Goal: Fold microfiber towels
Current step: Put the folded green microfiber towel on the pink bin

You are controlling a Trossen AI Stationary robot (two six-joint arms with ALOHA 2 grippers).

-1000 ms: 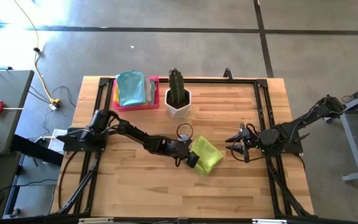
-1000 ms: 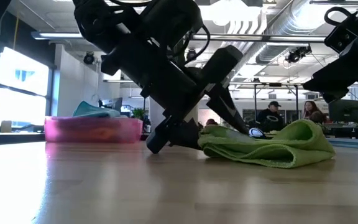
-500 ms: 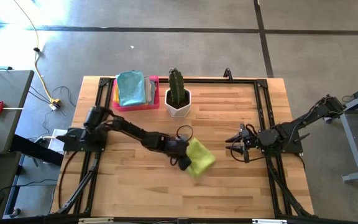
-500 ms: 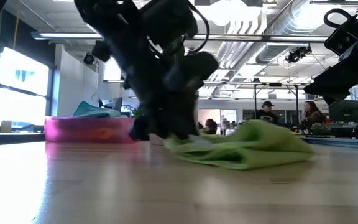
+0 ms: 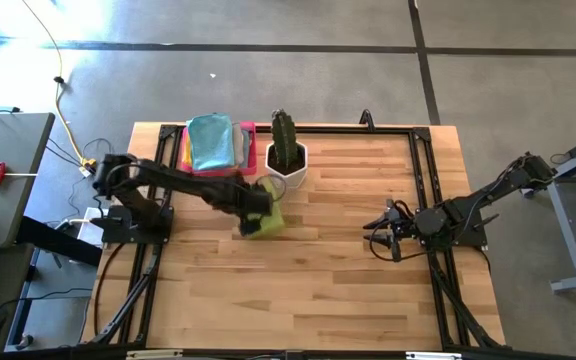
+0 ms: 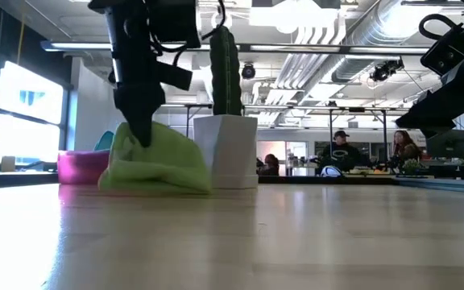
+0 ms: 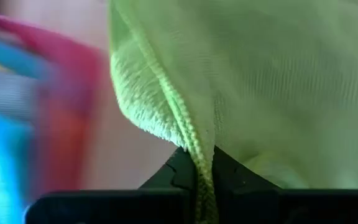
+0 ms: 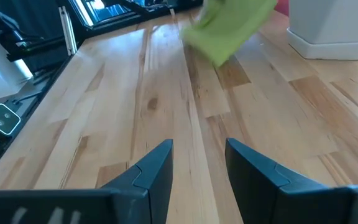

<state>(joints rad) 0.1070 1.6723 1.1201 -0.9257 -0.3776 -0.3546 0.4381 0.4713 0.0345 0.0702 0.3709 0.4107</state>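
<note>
Landmark: cactus pot (image 5: 286, 165), white, faceted, at the back of the table (image 5: 348, 270), with one green cactus (image 5: 284, 131) standing upright in it.

Left gripper (image 5: 256, 212): just in front of the pot and to its tray side. Jaws closed on a lime green towel (image 5: 265, 217); the left wrist view shows a stitched hem of the towel (image 7: 241, 81) pinched between the two dark fingers (image 7: 178, 172). In the low view the towel (image 6: 155, 161) hangs bunched from the gripper (image 6: 142, 129), its lower folds down at the table surface, one side against or just in front of the pot (image 6: 225, 151); cannot tell if they touch.

Pink tray (image 5: 247, 131): immediately beside the pot, on the left arm's side. Contents: a stack of folded towels, light blue towel (image 5: 211, 142) on top, a grey edge (image 5: 240, 146) showing on the side toward the pot, a yellow edge (image 5: 185, 148) on the side away from it. Count of the lower layers cannot be told. The low view shows the tray (image 6: 79, 167) partly hidden behind the green towel, with a blue fold rising above the rim.

Right gripper (image 5: 383, 232): well apart from the pot, toward the right arm's side of the table, low over bare wood. Jaws apart, nothing between them; the right wrist view shows both fingers (image 8: 149, 172) with a gap over the planks.
</note>
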